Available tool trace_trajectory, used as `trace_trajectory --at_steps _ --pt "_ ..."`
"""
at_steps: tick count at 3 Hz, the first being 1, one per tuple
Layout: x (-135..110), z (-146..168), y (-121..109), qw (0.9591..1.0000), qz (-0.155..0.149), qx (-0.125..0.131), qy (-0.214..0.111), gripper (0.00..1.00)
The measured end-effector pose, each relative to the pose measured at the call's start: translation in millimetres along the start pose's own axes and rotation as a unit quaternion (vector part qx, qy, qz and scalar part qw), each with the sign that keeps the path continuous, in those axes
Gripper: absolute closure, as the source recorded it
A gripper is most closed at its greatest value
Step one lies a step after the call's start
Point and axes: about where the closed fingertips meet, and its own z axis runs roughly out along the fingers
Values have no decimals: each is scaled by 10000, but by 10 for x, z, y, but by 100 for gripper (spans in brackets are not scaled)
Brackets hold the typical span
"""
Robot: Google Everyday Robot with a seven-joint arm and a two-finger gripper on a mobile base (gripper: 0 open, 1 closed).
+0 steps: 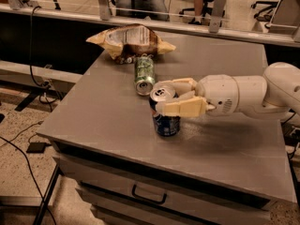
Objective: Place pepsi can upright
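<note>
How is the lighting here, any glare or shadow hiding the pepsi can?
Camera view: dim, warm light; the pepsi can has a glinting silver top and a dark but visible blue body, standing on the table. Camera view: the claw, opening at the can mid-table, is brightly lit; no glare hides it. Camera view: the green can's end also catches light.

The gripper (160,98) reaches in from the right over the grey table (93,121), its fingers (183,108) opening around the upper part of the pepsi can (166,123), which stands upright. Just behind it a green can (144,71) lies on its side, near a crumpled chip bag (131,40)
</note>
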Motion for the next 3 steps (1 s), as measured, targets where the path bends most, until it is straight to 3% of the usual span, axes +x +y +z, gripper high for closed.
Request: trace_trajectory --at_steps 3 --pt "-16 62 17 10000 -4 -64 -7 4"
